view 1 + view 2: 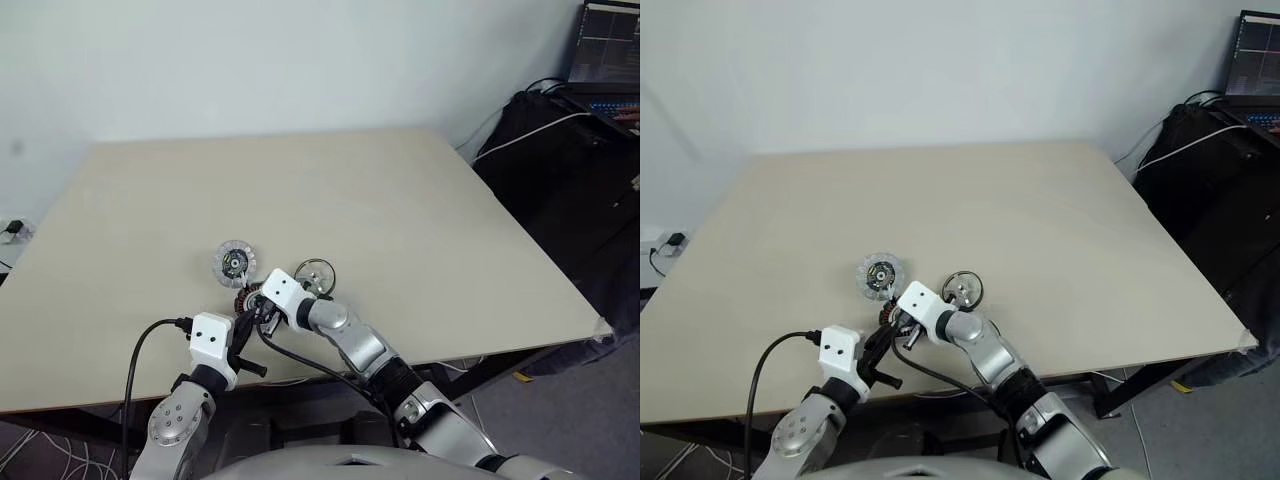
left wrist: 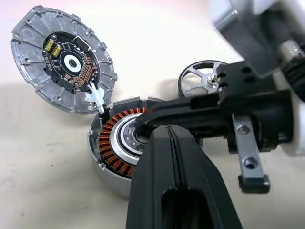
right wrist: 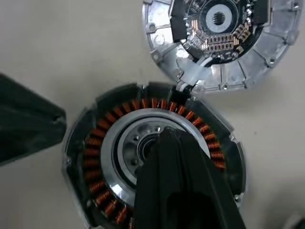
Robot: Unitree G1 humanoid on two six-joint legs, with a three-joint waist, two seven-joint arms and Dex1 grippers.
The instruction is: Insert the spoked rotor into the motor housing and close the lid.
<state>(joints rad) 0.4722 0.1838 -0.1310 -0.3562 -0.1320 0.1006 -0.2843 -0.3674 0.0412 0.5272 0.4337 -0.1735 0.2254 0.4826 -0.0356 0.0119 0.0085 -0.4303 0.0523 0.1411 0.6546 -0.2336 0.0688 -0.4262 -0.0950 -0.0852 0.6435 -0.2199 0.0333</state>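
Observation:
The motor housing (image 3: 95, 143), a dark ring of copper windings around a silvery centre, lies on the table near its front edge. My right gripper (image 3: 174, 136) is shut and empty, its tip over the housing's centre. My left gripper (image 2: 167, 131) is also shut and empty, pointing at the housing's near rim, just below the right one. The lid (image 2: 64, 59) lies face up, black centre showing, touching the housing's far left rim. The spoked rotor (image 1: 315, 276) lies flat on the table right of the housing, behind my right gripper's white wrist (image 1: 283, 292).
The beige table (image 1: 400, 200) stretches wide beyond and to the right of the parts. A black bag (image 1: 560, 150) and a laptop screen (image 1: 605, 40) stand off the table's right side. A black cable (image 1: 135, 370) loops off my left wrist.

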